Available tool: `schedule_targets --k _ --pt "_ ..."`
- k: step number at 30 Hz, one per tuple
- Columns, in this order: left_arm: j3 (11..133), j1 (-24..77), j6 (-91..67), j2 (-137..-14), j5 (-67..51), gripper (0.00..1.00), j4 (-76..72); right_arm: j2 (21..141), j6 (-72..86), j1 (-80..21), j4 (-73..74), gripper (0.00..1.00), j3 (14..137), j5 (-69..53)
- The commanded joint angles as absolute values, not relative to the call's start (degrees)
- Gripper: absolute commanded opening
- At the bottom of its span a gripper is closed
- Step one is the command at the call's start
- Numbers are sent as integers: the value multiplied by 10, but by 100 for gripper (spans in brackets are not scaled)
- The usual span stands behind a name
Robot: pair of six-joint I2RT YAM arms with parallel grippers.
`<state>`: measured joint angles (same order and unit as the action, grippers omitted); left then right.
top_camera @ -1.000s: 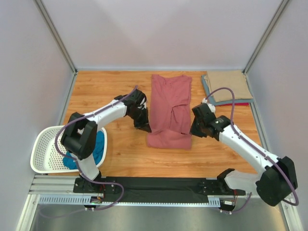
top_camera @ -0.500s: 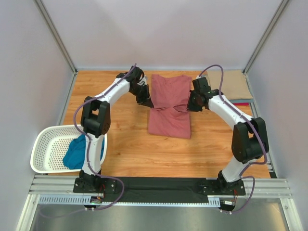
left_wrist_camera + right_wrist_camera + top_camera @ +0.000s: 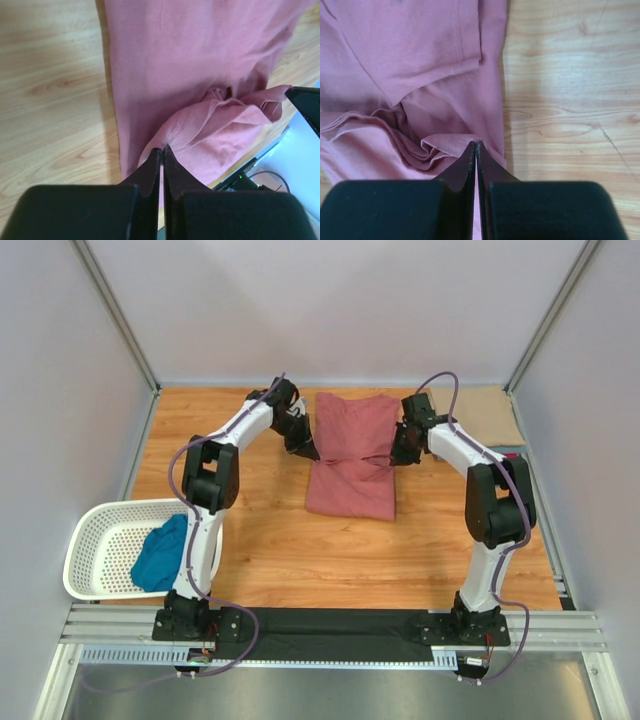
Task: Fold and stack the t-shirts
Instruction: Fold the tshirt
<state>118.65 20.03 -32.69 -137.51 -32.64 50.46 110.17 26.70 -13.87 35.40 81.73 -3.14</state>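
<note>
While a teal shirt (image 3: 160,558) waits in the basket (image 3: 95,525) lower left, the left gripper (image 3: 309,453) and right gripper (image 3: 398,458), both pinched shut on edges of the rose shirt (image 3: 350,490) at centre, are mid-fold; a folded stack (image 3: 490,415) sits upper right.

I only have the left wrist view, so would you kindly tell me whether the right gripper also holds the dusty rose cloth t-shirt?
Observer: Yes, the right gripper is shut on a bunched fold at the edge of the dusty rose cloth t-shirt.
Operator: Thank you. Is any folded shirt on the table yet?
Observer: A folded tan cloth t-shirt lies in the far right corner of the wooden table.
Operator: Is anything left to fold?
Observer: A crumpled teal blue cloth t-shirt lies in the white perforated plastic basket at the table's near left edge.
</note>
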Motion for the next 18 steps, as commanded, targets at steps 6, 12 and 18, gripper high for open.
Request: schedule_targets --k 6,12,18 --pt "1238 185 -348 -1399 -355 1 458 1138 254 -113 344 0 911 -61" --pt "1255 176 -373 -1404 -375 15 398 1179 256 -99 330 2 957 -75" --pt "1256 149 -343 -1367 -335 47 431 1190 265 -82 350 36 977 -77"
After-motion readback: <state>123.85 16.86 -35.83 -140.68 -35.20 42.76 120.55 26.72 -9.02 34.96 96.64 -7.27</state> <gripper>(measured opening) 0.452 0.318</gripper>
